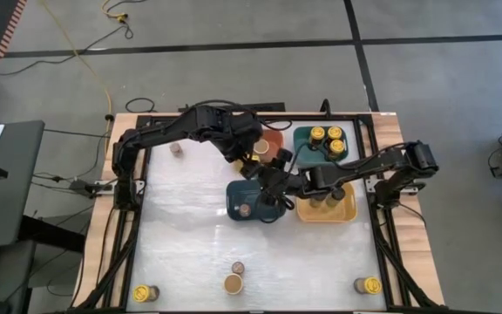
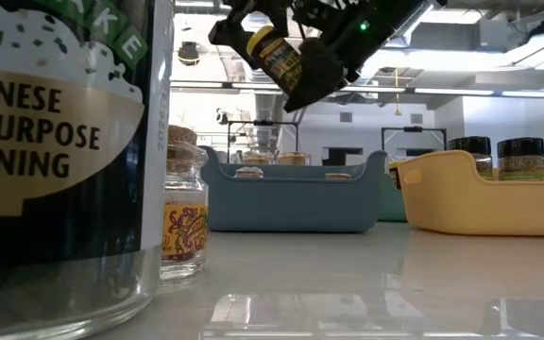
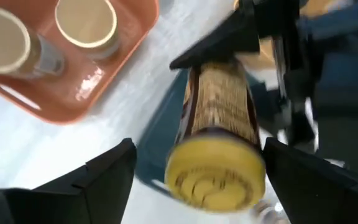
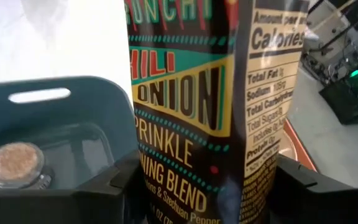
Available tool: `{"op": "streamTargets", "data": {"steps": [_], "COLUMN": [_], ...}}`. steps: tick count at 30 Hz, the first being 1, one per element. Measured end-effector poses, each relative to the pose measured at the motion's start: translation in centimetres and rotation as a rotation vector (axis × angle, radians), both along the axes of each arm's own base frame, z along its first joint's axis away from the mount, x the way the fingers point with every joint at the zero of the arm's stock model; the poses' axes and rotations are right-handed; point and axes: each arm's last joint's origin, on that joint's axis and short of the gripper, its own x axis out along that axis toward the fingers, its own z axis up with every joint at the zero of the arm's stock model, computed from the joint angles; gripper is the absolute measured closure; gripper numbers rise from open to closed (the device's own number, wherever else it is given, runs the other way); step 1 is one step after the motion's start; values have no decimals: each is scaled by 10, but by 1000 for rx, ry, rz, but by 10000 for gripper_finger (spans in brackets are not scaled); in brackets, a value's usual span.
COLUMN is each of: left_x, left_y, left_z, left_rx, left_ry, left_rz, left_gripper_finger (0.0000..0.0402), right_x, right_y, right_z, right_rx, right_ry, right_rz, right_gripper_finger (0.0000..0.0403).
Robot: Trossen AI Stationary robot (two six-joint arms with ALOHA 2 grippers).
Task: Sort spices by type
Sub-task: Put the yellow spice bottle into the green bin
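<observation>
A yellow-lidded spice jar [image 3: 219, 118] with a dark printed label [image 4: 191, 93] hangs in the air over the bins, between the two arms [image 1: 261, 149]. My right gripper [image 4: 207, 171] is shut on it. My left gripper [image 3: 199, 146] is open at the jar's lid end [image 3: 215, 177], with a finger on each side and a gap to both. Two tan-lidded jars [image 3: 86, 22] stand in the orange bin [image 3: 73, 102]. A small brown-topped jar [image 4: 14, 165] stands in the blue bin [image 4: 61, 102]. My right gripper pinches the jar's body [image 4: 185, 186] between its two fingers, at the end away from the lid [image 3: 219, 68]. The jar is lifted clear and tilted, with its yellow lid [image 2: 258, 42] toward my left gripper.
Yellow-lidded jars [image 1: 327, 139] stand in the teal bin [image 1: 303, 144], and dark-topped jars [image 2: 499, 156] in the yellow bin [image 1: 349, 212]. Loose jars stand at the table's near edge [image 1: 234, 283], near its corners [image 1: 146, 293] [image 1: 369, 285], and at far left [image 1: 175, 150].
</observation>
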Motion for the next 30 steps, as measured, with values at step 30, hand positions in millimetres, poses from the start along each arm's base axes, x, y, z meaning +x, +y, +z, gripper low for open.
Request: {"op": "streamTargets", "data": {"steps": [30], "left_x": [-196], "left_y": [-13], "left_z": [-34], "left_rx": [448], "left_ry": [-660], "left_rz": [21], "left_gripper_finger": [65], "right_x": [-22], "right_y": [3], "right_z": [3], "right_rx": [301], "right_ry": [-122], "right_rz": [-294], "right_gripper_finger": [162]}}
